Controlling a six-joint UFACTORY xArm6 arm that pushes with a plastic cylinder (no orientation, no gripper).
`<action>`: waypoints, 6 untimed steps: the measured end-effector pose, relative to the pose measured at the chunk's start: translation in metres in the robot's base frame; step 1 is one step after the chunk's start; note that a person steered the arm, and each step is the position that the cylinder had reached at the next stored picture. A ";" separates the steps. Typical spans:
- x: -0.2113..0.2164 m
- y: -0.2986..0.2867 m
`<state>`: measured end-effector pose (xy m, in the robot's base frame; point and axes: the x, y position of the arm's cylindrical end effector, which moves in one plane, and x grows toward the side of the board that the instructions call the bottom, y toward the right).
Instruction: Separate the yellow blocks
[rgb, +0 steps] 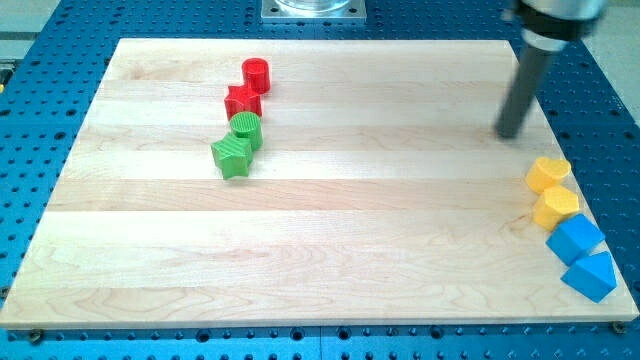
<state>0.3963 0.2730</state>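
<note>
Two yellow blocks sit at the view's right edge of the wooden board (300, 250): an upper yellow block (548, 173) and a lower yellow block (556, 207), touching each other. My tip (509, 135) rests on the board just above and to the left of the upper yellow block, a short gap away. The dark rod rises from it toward the view's top right.
Two blue blocks (575, 240) (591, 275) lie just below the yellow ones, the upper one touching the lower yellow block. At upper left of centre, a red cylinder (256, 73), red star (243, 100), green cylinder (246, 129) and green star (233, 156) form a column.
</note>
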 end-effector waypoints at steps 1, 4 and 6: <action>0.018 0.049; 0.066 0.072; 0.094 0.007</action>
